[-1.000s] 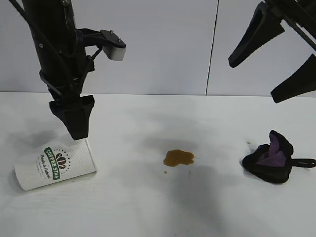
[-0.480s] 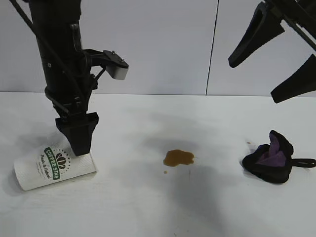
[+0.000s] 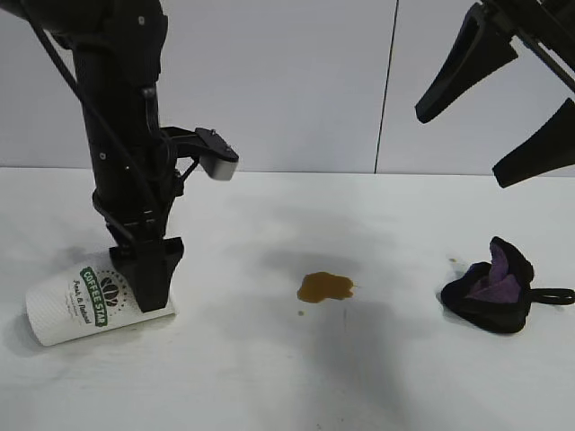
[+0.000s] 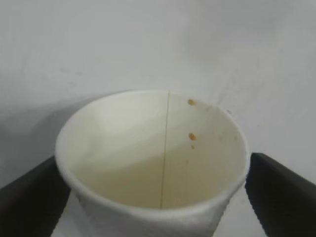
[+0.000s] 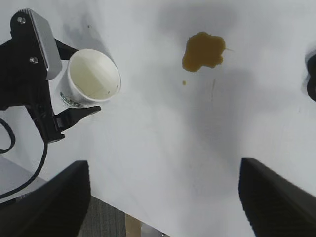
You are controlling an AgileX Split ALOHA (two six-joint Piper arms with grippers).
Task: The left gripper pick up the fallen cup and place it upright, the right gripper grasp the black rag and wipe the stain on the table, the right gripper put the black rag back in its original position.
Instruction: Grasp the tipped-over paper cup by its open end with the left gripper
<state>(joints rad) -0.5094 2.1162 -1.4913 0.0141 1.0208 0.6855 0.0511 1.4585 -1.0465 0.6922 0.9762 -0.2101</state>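
Exterior view: the cup (image 3: 94,305) lay on its side near the table's (image 3: 269,386) left edge, and the left gripper (image 3: 151,285) pointed straight down over its mouth end, jaws spread, not yet gripping. The stain (image 3: 324,286) sat mid-table, the black rag (image 3: 492,289) near the right edge. The right gripper (image 3: 496,115) hung high, jaws apart, empty. Left wrist view: fingers (image 4: 284,190) flanked the cup's (image 4: 153,153) open rim. Right wrist view: cup (image 5: 93,78), stain (image 5: 203,51) well apart, nothing between.
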